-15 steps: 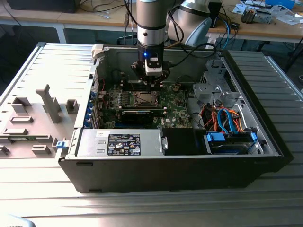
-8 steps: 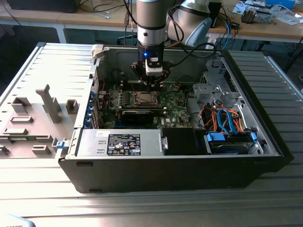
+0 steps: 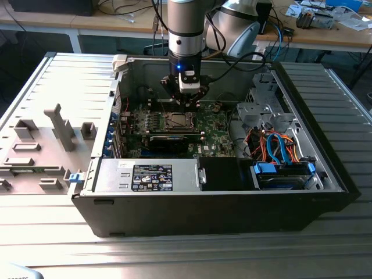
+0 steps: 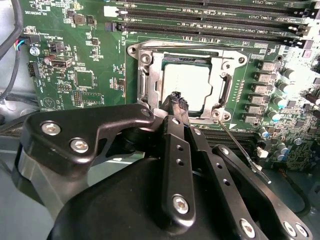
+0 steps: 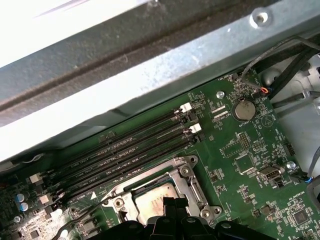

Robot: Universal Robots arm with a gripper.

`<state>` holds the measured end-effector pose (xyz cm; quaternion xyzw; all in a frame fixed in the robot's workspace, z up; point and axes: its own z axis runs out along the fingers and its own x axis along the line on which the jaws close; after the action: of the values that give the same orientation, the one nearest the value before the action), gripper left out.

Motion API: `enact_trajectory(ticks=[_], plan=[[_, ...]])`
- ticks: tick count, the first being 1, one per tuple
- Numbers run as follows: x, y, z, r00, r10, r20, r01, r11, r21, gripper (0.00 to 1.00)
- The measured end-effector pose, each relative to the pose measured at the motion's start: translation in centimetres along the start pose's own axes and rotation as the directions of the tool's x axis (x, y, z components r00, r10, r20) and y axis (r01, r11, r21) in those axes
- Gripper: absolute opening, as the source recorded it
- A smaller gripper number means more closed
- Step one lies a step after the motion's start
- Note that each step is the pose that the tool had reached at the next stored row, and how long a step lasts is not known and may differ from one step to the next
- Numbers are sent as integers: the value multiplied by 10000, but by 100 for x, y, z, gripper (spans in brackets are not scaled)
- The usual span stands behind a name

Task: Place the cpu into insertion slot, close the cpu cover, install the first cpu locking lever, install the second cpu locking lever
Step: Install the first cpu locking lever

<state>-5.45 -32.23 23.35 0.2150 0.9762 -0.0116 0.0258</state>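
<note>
— where's the tool [image 4: 176, 102]?
— its black tip sits right at the near edge of the cpu [image 4: 190, 80], hiding a bit of that edge.
— and the cpu?
— flat, silver top up, framed by the cpu cover [image 4: 150, 82].
— anything beside the tool?
— a thin locking lever [image 4: 240, 146] slants from the socket's corner back along the tool's side.
— and beyond?
— long memory slots [image 4: 210, 22] past the cpu, on the green circuit board [image 4: 85, 80].

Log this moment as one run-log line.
cpu: seated in window of cpu cover | cpu cover: down flat | gripper: over cover's edge | lever rod: angled out, looks unlatched
</note>
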Motion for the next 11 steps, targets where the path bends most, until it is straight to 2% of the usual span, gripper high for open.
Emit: enact_trajectory(ticks=[11], plan=[[0,0,0,9999,-156,2,156,9999,-8,11]])
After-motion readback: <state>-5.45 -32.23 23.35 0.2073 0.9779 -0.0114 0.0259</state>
